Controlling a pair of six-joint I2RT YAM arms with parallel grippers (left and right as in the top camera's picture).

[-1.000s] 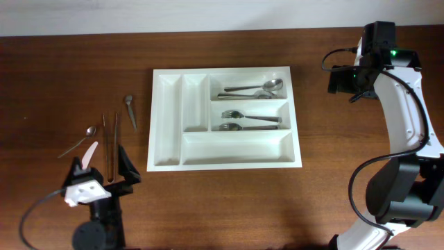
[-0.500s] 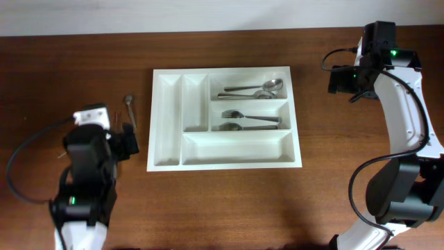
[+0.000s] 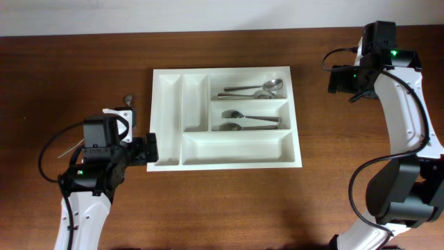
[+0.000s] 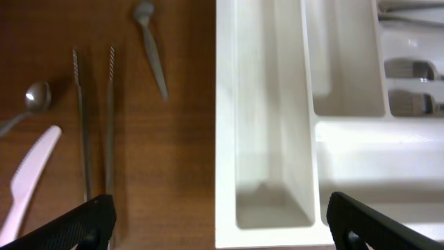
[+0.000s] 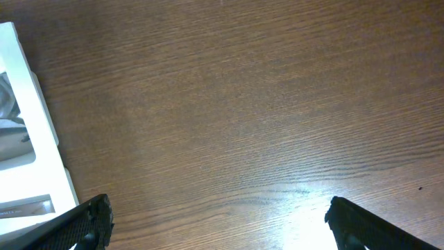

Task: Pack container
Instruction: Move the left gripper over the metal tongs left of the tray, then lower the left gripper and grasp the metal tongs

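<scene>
Left fingers (image 4: 83, 222) spread wide, gripping nothing, above the near-left corner of the container (image 3: 236, 148), roughly 8 o'clock from its centre. Loose on the bench (image 3: 83, 69) from 9 to 11 o'clock of them are a white plastic knife (image 4: 31, 173), a spoon (image 4: 36, 96), two thin metal rods (image 4: 82, 125) and one small utensil (image 4: 151, 52). Container lies flat mid-bench, forks (image 3: 243, 121) in the middle-right compartment, spoons (image 3: 253, 89) in the far-right one; right fingers (image 5: 76, 222) also wide apart, gripping nothing, over wood at 2 o'clock off it.
</scene>
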